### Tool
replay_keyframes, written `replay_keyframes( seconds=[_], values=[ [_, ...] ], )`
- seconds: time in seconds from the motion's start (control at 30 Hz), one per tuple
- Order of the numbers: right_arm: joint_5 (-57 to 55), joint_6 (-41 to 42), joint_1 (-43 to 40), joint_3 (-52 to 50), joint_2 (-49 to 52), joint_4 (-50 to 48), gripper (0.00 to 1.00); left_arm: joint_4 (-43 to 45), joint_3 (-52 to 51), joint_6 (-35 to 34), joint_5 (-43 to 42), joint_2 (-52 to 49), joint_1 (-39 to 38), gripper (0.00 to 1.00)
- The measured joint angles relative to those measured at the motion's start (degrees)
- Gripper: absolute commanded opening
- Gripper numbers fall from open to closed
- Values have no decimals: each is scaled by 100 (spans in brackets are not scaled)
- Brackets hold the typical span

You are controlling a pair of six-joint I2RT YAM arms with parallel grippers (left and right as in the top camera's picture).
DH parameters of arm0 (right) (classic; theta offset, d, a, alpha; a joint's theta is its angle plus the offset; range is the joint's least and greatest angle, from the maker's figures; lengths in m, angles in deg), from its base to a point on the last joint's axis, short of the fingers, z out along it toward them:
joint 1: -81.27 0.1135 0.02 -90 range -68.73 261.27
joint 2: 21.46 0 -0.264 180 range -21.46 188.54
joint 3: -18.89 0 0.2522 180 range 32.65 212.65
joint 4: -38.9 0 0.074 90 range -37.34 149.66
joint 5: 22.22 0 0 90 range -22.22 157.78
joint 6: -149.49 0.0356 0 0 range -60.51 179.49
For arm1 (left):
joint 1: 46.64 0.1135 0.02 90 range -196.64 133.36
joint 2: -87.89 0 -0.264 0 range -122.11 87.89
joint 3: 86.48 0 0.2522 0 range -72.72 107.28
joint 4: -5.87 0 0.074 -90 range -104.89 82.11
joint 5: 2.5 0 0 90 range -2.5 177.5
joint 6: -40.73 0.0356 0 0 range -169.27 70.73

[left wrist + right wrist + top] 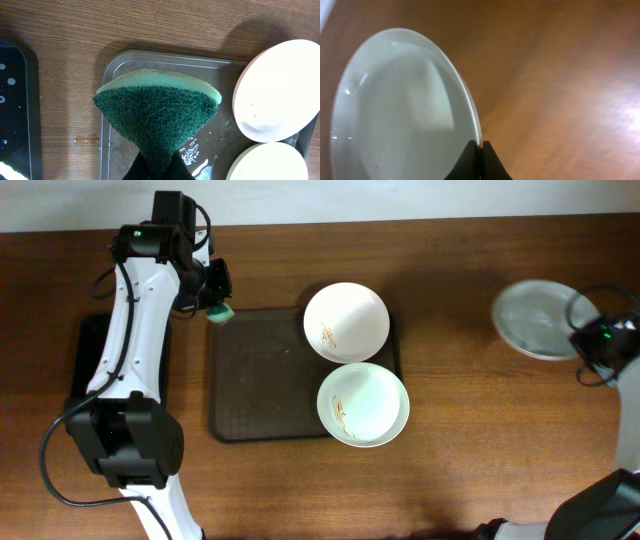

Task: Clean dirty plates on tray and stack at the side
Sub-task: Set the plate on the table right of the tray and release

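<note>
Left gripper holds a green scouring sponge with a paler foam back. Its fingers are closed tight on the narrow end of the wedge, above the upper-left corner of the large dark brown rectangular tray. The sponge is held clear of the tray. A smaller glossy black tray lies just beside it on the wooden table, partly under the left arm. Across the brown tray, on its right side, sit two round shallow plates with their rims meeting. The upper white plate carries a small brown-orange smear. The lower, faintly greenish plate is smeared too and overhangs the tray's lower-right corner. Well apart from them, in the air above bare wood toward the table's right edge, hangs a third round white plate. The right gripper has its fingers pinched narrowly onto this plate's rim, and no smear shows on its glossy face.
</note>
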Motion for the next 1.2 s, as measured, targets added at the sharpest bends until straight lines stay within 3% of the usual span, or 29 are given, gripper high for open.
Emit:
replay_keyframes(
  seconds=[0.17,0.3,0.33,0.37,0.4,0.43,0.47,0.63,0.77,0.83,0.93,1.07,1.2],
  values=[
    [-492,323,-868,-492,577,-780,4,-7,0,-2,0,0,0,0],
    [-721,557,-1019,-544,1451,-1158,4,-9,0,0,0,0,0,1],
    [-756,586,-1019,-546,1556,-1174,13,-9,0,-2,0,0,0,1],
    [-782,595,-1019,-551,1611,-1174,28,-9,0,-2,0,0,0,1],
    [-824,625,-1016,-551,1646,-1176,50,-11,0,0,0,0,0,1],
    [-850,614,-1019,-553,1657,-1176,64,-17,0,-2,0,0,0,0],
    [-868,619,-1016,-551,1657,-1154,66,-28,0,0,0,0,0,0],
    [-472,289,-1019,-179,1235,57,67,-114,0,0,0,0,0,0],
    [1698,-684,-879,214,-188,1058,66,-114,0,0,0,0,0,0],
    [2404,-1294,-125,269,-527,1711,62,-116,0,0,0,0,0,1],
    [2610,-1635,1239,251,-321,2009,58,-109,0,-2,2,0,0,0],
    [1982,-1032,2992,243,304,1910,53,-129,0,0,2,0,-2,1],
    [1681,-595,4133,223,1150,2114,48,-133,0,-2,2,0,0,1]
  ],
)
